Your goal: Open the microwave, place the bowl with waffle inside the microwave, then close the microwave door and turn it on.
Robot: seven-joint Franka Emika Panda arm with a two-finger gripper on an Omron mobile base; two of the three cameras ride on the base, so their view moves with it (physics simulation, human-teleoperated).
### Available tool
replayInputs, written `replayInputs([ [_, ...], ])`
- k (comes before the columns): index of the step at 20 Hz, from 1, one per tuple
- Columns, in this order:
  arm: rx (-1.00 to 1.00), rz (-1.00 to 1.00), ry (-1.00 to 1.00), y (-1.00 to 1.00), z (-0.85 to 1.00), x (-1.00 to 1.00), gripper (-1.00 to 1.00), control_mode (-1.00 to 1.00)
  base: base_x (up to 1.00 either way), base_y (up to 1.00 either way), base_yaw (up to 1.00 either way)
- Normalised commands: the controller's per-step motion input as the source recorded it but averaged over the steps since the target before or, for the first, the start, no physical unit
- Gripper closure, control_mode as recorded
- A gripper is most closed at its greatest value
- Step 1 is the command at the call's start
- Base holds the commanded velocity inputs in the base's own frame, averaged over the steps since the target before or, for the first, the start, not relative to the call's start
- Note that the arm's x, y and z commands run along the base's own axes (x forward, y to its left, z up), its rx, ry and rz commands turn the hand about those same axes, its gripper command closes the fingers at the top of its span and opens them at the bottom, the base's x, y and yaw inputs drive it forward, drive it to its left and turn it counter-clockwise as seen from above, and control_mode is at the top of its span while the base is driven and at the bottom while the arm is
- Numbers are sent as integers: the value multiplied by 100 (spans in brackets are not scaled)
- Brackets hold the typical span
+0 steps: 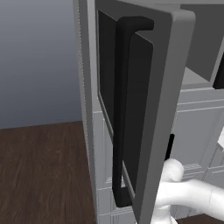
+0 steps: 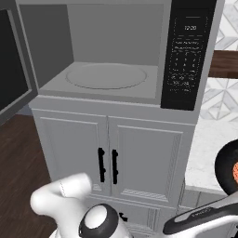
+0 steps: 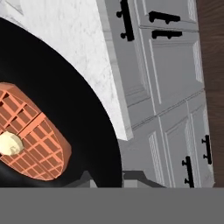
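The microwave stands open, showing its grey cavity with a round turntable and nothing on it. The microwave door is swung out to the left, its long black bar handle facing me. The bowl is black and holds a brown waffle with a pale pat on it. It reaches past the counter's front edge. In the right base view the bowl shows at the right edge. My gripper is shut on the bowl's rim, one fingertip outside it.
A white marble counter runs right of the microwave. Grey panelled cabinets with short black handles stand below the microwave and the counter. The floor is dark wood. The open door juts out at the left.
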Motion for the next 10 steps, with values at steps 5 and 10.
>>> replayInputs([
  [5,0,3,-2,81,46,-37,100,-100,0,0,0],
  [10,-1,8,-4,100,40,-16,100,-100,0,0,0],
])
